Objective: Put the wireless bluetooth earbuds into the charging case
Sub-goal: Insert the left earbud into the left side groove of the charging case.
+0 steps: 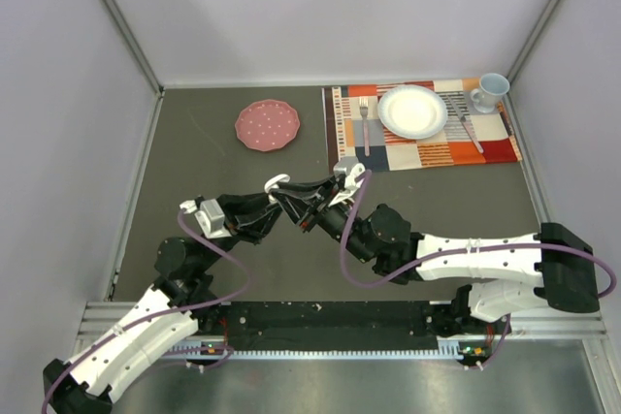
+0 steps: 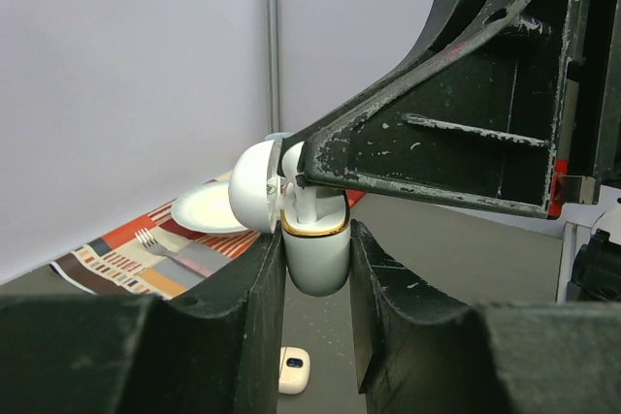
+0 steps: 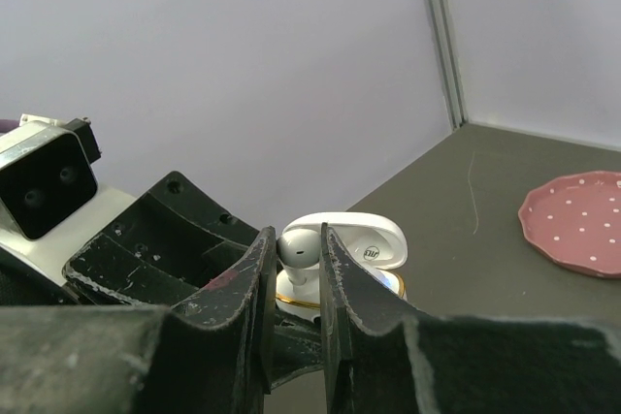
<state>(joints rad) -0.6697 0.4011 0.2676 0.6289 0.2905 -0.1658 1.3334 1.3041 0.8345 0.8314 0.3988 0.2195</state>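
The charging case is gripped in the closed left claw, 1 earbud in the closed right claw. If misaligned, the earbud could be dropped.

Glossy white plastic, gold-trimmed charging case; scuffed, matt black plastic left end effector fingers

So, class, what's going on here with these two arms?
The left fingers grip an open white charging case, held above the table. The right fingers pinch a white earbud at the case's mouth, stem partly inside; it does not look fully seated.
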